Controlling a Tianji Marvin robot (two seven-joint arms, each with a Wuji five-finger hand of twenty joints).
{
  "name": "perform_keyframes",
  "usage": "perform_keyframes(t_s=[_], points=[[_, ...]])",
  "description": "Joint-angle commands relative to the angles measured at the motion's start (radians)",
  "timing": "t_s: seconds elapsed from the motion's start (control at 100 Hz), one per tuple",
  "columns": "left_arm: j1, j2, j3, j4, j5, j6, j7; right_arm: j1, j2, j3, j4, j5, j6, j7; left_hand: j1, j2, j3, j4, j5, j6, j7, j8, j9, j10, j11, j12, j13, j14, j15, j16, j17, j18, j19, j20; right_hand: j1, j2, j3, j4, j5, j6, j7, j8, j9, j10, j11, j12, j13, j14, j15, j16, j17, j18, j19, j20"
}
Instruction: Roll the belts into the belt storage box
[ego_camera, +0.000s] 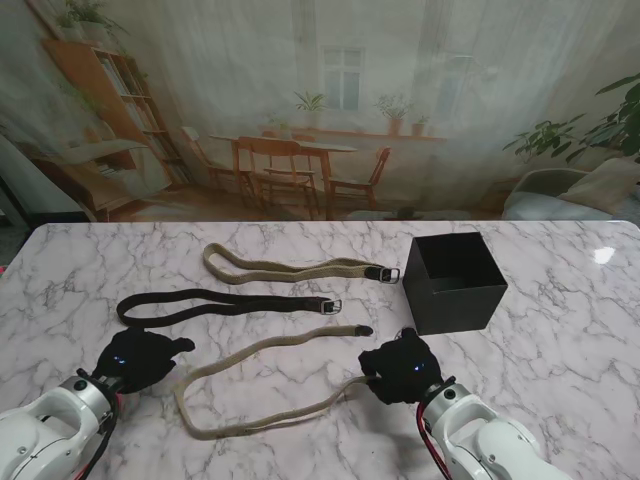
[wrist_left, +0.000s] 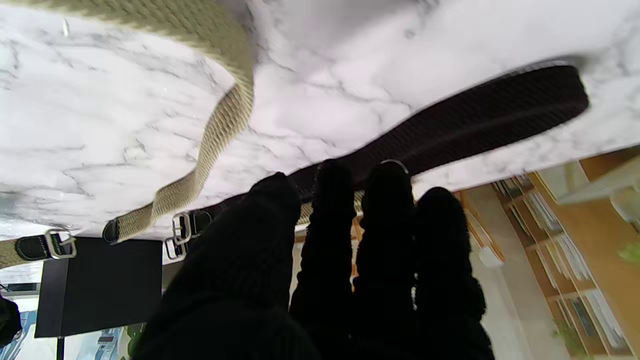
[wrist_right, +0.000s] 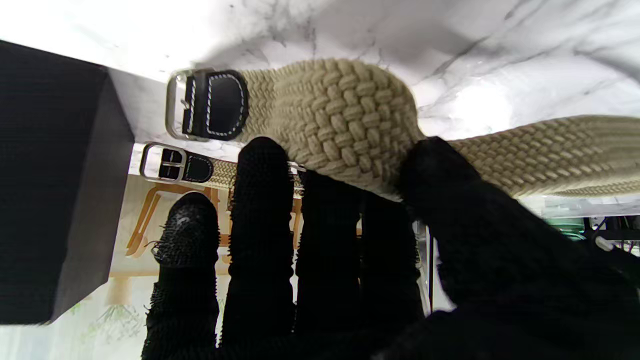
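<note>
**Three belts out, box sitting at 2 o'clock**

Right hand (ego_camera: 402, 368) is pinching the buckle end of the nearest tan belt (ego_camera: 262, 385), thumb and fingers (wrist_right: 265, 165) closed on the weave, down around 5 o'clock on the marble table (ego_camera: 560, 340). Left hand (ego_camera: 140, 360) sits at 8 o'clock, fingers straight and close together, holding nothing, just near the black belt (ego_camera: 220, 302). Second tan belt (ego_camera: 290, 268) lies toward 12. The black box (ego_camera: 455, 283) stands open at 2 o'clock, right of both buckles.
</note>
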Motion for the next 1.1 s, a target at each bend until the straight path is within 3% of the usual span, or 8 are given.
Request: perform_keyframes(t_s=[0.0, 0.17, 0.27, 0.45, 0.62, 0.76, 0.93, 1.09], points=[[0.025, 0.000, -0.004, -0.010, 0.000, 0.006, -0.003, -0.018, 0.006, 0.006, -0.008, -0.004, 0.002, 0.003, 0.001, -0.026, 0.040, 0.027, 0.025, 0.011, -0.007, 0.007, 0.028, 0.025, 0.024, -0.011, 0.018, 0.007, 0.036, 0.013, 0.002, 0.021, 0.041, 0.029, 0.078, 0.001, 0.079, 0.004, 0.036, -0.040, 0.026, 0.012, 0.052, 0.012, 0.068, 0.013, 0.000, -0.025, -0.019, 0.002, -0.002, -0.007, 0.030, -0.008], [0.013, 0.004, 0.010, 0.052, 0.024, -0.018, 0.089, -0.030, 0.008, 0.019, 0.003, -0.019, 0.012, 0.004, 0.037, 0.090, -0.136, -0.026, 0.015, -0.039, -0.021, 0.057, -0.060, -0.024, -0.077, -0.099, -0.082, -0.007, -0.141, -0.100, -0.102, 0.006, -0.039, 0.007, 0.077, 0.003, 0.077, 0.003, 0.037, -0.044, 0.025, 0.014, 0.052, 0.008, 0.063, 0.014, -0.001, -0.027, -0.024, 0.000, -0.002, -0.008, 0.030, -0.009], [-0.006, 0.009, 0.013, 0.074, 0.013, -0.081, 0.070, -0.028, 0.008, 0.019, 0.018, -0.026, 0.028, 0.001, -0.001, 0.192, -0.220, -0.026, -0.043, -0.093, -0.081, 0.025, -0.330, -0.012, -0.203, -0.581, -0.244, -0.006, -0.450, -0.353, -0.235, 0.010, -0.250, -0.093, 0.077, 0.005, 0.076, 0.002, 0.036, -0.045, 0.024, 0.015, 0.052, 0.008, 0.061, 0.014, -0.002, -0.028, -0.025, -0.001, -0.002, -0.008, 0.030, -0.009], [-0.014, 0.024, -0.028, 0.067, -0.105, -0.253, -0.176, -0.024, 0.005, 0.016, 0.039, -0.017, 0.056, -0.021, -0.166, 0.155, -0.086, 0.057, -0.216, -0.171, -0.242, -0.134, -0.717, -0.013, -0.423, -0.834, -0.488, -0.005, -0.688, -0.610, -0.380, -0.015, -0.622, -0.232, 0.079, 0.007, 0.075, 0.001, 0.035, -0.045, 0.024, 0.017, 0.052, 0.008, 0.060, 0.016, -0.003, -0.027, -0.026, 0.000, -0.003, -0.008, 0.030, -0.010], [-0.004, 0.034, -0.043, 0.062, -0.177, -0.287, -0.288, -0.020, 0.004, 0.011, 0.050, -0.013, 0.069, -0.033, -0.386, 0.034, -0.022, 0.131, -0.284, -0.159, -0.286, -0.147, -0.799, 0.014, -0.484, -0.896, -0.556, 0.023, -0.731, -0.676, -0.404, -0.007, -0.789, -0.277, 0.080, 0.009, 0.074, 0.000, 0.034, -0.047, 0.022, 0.018, 0.051, 0.007, 0.059, 0.017, -0.004, -0.029, -0.027, 0.000, -0.005, -0.007, 0.027, -0.011], [-0.013, 0.038, -0.023, 0.073, -0.166, -0.286, -0.300, -0.019, 0.004, 0.009, 0.055, -0.011, 0.073, -0.036, -0.451, -0.066, -0.201, -0.002, -0.289, -0.160, -0.293, -0.144, -0.807, 0.014, -0.493, -0.909, -0.568, 0.016, -0.726, -0.682, -0.396, -0.008, -0.845, -0.247, 0.080, 0.010, 0.072, -0.001, 0.033, -0.048, 0.022, 0.019, 0.048, 0.005, 0.061, 0.020, -0.006, -0.028, -0.027, 0.000, -0.009, -0.004, 0.023, -0.013], [-0.056, 0.041, 0.040, 0.117, -0.096, -0.269, -0.254, -0.015, 0.003, 0.005, 0.062, -0.005, 0.077, -0.039, -0.407, -0.081, -0.203, -0.033, -0.210, -0.185, -0.237, -0.113, -0.780, -0.005, -0.478, -0.889, -0.548, -0.008, -0.707, -0.661, -0.379, -0.024, -0.829, -0.218, 0.080, 0.011, 0.072, -0.001, 0.032, -0.049, 0.022, 0.021, 0.048, 0.005, 0.061, 0.021, -0.005, -0.029, -0.028, 0.001, -0.008, -0.004, 0.023, -0.013], [-0.106, 0.044, 0.109, 0.167, -0.071, -0.215, -0.224, -0.013, 0.003, 0.003, 0.066, -0.006, 0.083, -0.046, -0.240, 0.000, -0.215, -0.053, 0.064, -0.205, 0.044, 0.109, -0.755, -0.047, -0.424, -0.850, -0.551, -0.040, -0.686, -0.626, -0.383, -0.078, -0.768, -0.184, 0.082, 0.011, 0.073, 0.000, 0.032, -0.049, 0.023, 0.021, 0.047, 0.007, 0.062, 0.023, -0.005, -0.029, -0.026, 0.001, -0.009, -0.003, 0.023, -0.014]])
